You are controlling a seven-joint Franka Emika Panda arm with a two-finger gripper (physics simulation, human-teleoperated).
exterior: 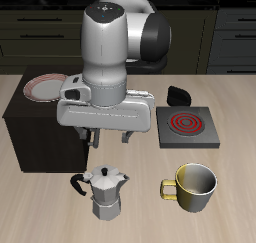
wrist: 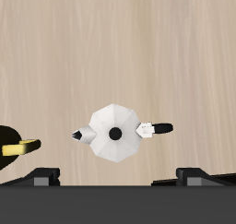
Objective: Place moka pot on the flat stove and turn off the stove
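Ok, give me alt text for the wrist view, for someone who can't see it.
Looking straight down, a small silver faceted metal moka pot with a black lid knob and black side handle stands upright on a pale wooden table, beyond the open gripper's dark fingertips. A yellowish-green metal mug shows partly at the frame's edge.
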